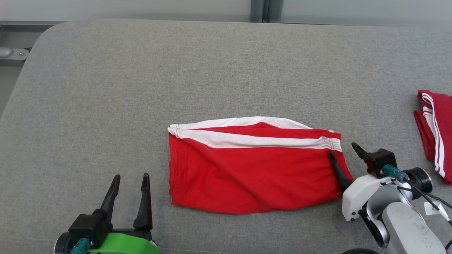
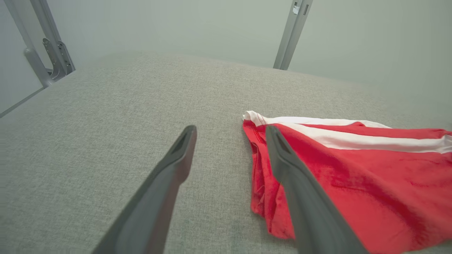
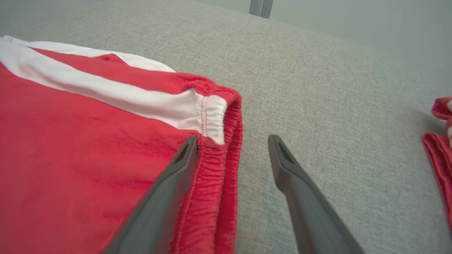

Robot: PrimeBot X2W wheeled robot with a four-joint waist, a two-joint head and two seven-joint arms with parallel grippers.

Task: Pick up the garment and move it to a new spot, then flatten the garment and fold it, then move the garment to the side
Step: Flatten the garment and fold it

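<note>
Left jaws and right jaws point forward, wide, at the garment's (image 1: 247, 173) ends.

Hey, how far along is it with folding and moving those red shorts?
Done: the red shorts look folded, lying flat on the grey cushion. In hand: right gripper open, straddling their waistband end; left gripper open, off the cloth. Left: shifting them aside, perhaps toward the other red garment.

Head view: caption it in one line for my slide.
On a grey surface, red shorts lie between the left gripper and right gripper, jaws open; another red garment at right.
</note>
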